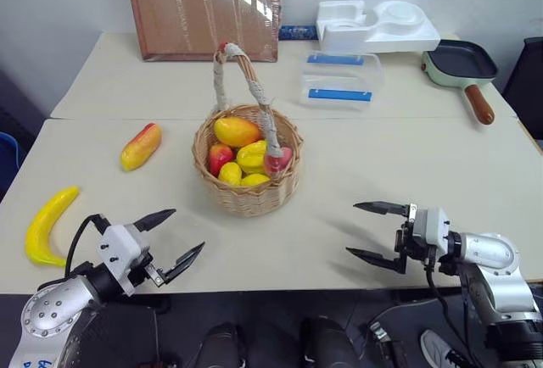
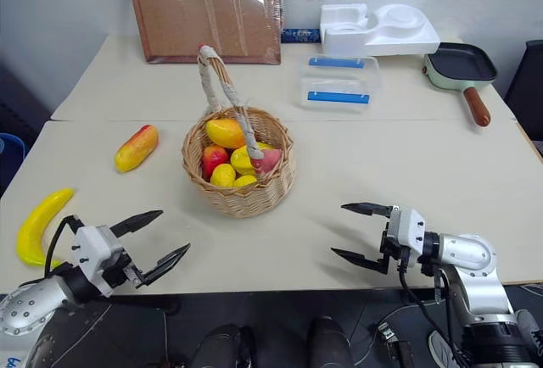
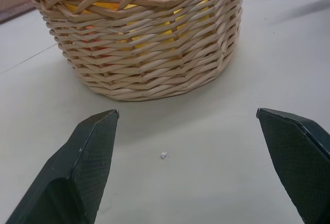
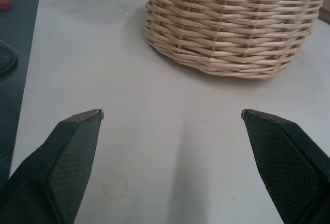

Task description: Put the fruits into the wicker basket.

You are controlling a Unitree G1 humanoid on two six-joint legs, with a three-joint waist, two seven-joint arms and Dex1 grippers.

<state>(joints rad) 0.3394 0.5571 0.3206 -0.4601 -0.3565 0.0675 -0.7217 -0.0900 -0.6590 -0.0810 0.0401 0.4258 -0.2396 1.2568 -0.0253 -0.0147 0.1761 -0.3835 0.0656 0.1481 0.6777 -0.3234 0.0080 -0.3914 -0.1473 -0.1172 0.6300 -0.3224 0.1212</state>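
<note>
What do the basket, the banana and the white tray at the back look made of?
Wicker basket: woven tan cane, matte, strands visible. Banana: likely plastic, with a smooth, even yellow gloss. White tray: probably moulded foam, thick with matte, rounded recesses.

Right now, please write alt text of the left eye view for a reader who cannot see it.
A round tan wicker basket holding fruit stands mid-table; a curved yellow banana and a yellow-red mango lie outside it on the robot's left. The open left gripper and right gripper hover at the near edge.
</note>
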